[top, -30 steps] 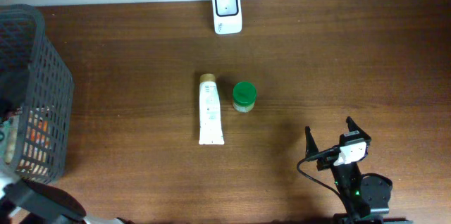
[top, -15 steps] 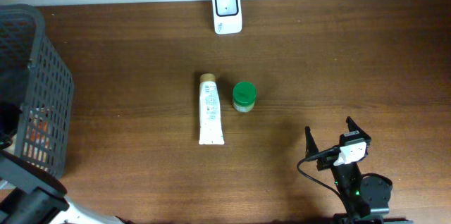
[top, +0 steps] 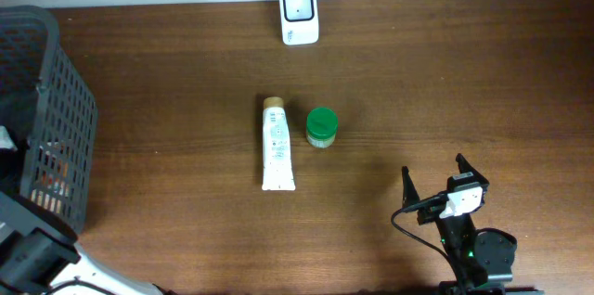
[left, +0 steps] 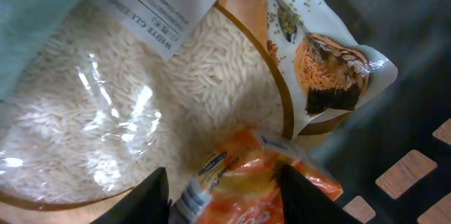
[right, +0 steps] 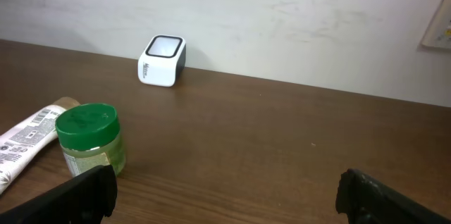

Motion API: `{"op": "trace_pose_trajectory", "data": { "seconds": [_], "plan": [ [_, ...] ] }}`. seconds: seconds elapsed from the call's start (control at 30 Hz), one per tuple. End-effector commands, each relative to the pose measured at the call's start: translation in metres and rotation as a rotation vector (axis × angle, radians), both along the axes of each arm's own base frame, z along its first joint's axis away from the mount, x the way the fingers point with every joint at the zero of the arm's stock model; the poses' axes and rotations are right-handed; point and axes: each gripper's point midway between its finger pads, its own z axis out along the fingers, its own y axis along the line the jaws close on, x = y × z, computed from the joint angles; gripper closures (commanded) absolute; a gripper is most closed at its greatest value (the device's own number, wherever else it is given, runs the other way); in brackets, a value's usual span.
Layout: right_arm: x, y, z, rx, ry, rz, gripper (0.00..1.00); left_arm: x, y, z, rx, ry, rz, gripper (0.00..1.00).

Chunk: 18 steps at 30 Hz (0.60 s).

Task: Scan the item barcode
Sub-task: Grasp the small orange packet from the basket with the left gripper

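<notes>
Brown wooden table [top: 464, 72], white wall behind. Left arm is lowered inside the grey basket [top: 65, 100]. The left gripper [left: 222, 175] is partly open, its fingers [left: 151, 196] either side of an orange packet [left: 246, 189] lying on a rice bag [left: 106, 104]; actual grip cannot be told. Right gripper [top: 432, 167] is raised at the near edge, jaws wide and empty, facing the scanner [top: 299, 15] at the far edge.
</notes>
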Motion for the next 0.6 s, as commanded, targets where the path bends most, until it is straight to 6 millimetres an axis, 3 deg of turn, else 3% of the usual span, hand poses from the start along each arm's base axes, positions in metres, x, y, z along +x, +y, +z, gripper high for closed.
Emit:
{"op": "trace_pose_trajectory", "data": {
  "seconds": [0.0,0.13,0.23,0.43,0.57],
  "plan": [
    [0.000,0.000,-0.003,0.006,0.005,-0.001,0.02,-0.005,-0.005,-0.027,-0.052,0.045,-0.014,0.65],
    [0.000,0.000,-0.003,0.006,0.005,-0.001,0.02,-0.005,-0.005,-0.027,-0.053,0.047,-0.014,0.88],
    [0.000,0.000,-0.003,0.006,0.005,-0.001,0.02,-0.006,-0.006,-0.027,-0.056,0.049,-0.014,1.00],
    [0.000,0.000,-0.003,0.006,0.005,-0.001,0.02,-0.010,-0.010,-0.015,-0.057,0.052,-0.014,1.00],
    [0.000,0.000,-0.003,0.006,0.005,-0.001,0.02,-0.007,-0.006,0.033,0.033,-0.025,-0.012,1.00]
  ]
}}
